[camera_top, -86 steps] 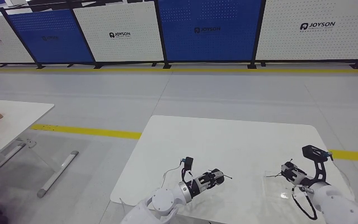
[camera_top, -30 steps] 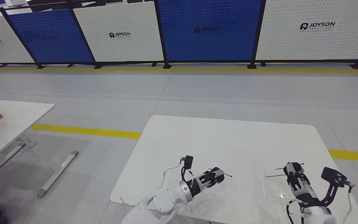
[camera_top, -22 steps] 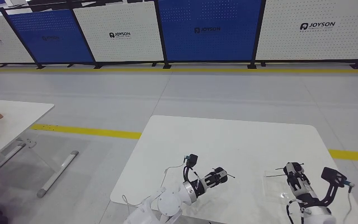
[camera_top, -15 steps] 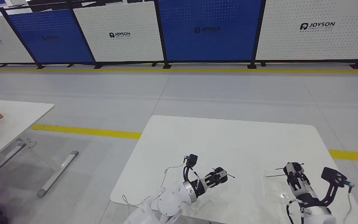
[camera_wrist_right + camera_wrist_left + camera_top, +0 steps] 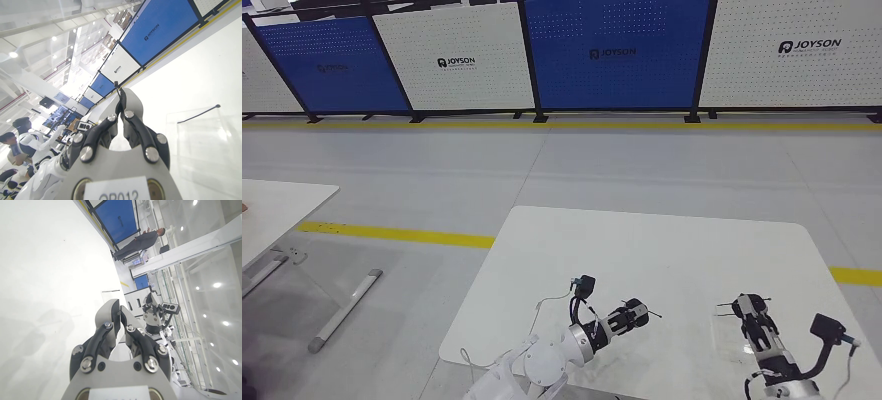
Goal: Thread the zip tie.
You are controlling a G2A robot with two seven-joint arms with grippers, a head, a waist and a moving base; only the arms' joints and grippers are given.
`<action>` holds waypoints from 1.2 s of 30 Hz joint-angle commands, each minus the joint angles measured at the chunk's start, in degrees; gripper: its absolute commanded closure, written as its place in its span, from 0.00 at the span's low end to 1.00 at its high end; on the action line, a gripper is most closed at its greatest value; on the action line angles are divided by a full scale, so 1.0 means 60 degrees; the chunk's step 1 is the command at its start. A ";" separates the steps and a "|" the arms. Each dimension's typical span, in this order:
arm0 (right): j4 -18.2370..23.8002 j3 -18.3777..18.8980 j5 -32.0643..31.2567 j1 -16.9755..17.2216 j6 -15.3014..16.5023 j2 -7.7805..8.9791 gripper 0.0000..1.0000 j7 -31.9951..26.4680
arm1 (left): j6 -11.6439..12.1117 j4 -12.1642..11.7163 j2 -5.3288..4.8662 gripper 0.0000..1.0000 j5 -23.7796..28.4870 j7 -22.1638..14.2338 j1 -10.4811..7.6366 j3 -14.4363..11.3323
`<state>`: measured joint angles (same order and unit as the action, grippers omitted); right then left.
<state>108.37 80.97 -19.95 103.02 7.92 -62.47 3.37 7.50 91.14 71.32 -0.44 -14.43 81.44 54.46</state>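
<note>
Right gripper (image 5: pixel 122 94) is clamping the zip tie (image 5: pixel 117 87), head poking just beyond the fingertips. Left gripper (image 5: pixel 119 311) is pinching shut, perhaps on something thin; unclear. Judging: threading is calling for squaring tail to head slot, slowly.

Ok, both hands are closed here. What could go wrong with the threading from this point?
The right hand pinches its zip tie just below the head, so it could twist or slip on contact. The left hand shows only a thin dark strand past its pads, a small target. The spare tie on the clear tray could get knocked.
</note>
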 commanded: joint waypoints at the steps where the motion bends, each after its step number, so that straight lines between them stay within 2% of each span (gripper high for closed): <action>1: 0.0008 0.0004 0.0001 0.0001 -0.0012 0.0001 1.00 0.0002 | 0.0000 0.0000 0.0000 1.00 0.0000 0.0000 0.0000 0.0000; 5: 0.0008 0.0004 0.0001 0.0001 -0.0012 0.0001 1.00 0.0002 | 0.0000 0.0000 0.0000 1.00 0.0000 0.0000 0.0000 0.0000; 12: 0.0008 0.0004 0.0001 0.0001 -0.0012 0.0001 1.00 0.0002 | 0.0168 0.0484 0.0042 1.00 -0.0788 0.0967 0.0134 -0.0248; 18: -0.0018 -0.0023 0.0104 0.0005 -0.0023 -0.0004 1.00 -0.0106 | 0.0168 0.0484 0.0042 1.00 -0.0788 0.0967 0.0134 -0.0248; 23: -0.0211 0.0103 0.1101 -0.0156 -0.0028 0.0011 1.00 -0.1678 | 0.0168 0.0484 0.0042 1.00 -0.0788 0.0967 0.0134 -0.0248; 26: -0.0266 0.0202 0.1466 -0.0227 -0.0074 0.0014 1.00 -0.2158 | 0.0168 0.0484 0.0042 1.00 -0.0788 0.0967 0.0134 -0.0248; 36: -0.0252 0.0205 0.1527 -0.0228 -0.0100 0.0011 1.00 -0.2215 | 0.0168 0.0484 0.0042 1.00 -0.0788 0.0967 0.0134 -0.0248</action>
<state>106.86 82.20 -10.79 101.66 7.31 -62.41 -9.91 8.51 94.04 71.58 -5.17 -8.63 82.24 52.97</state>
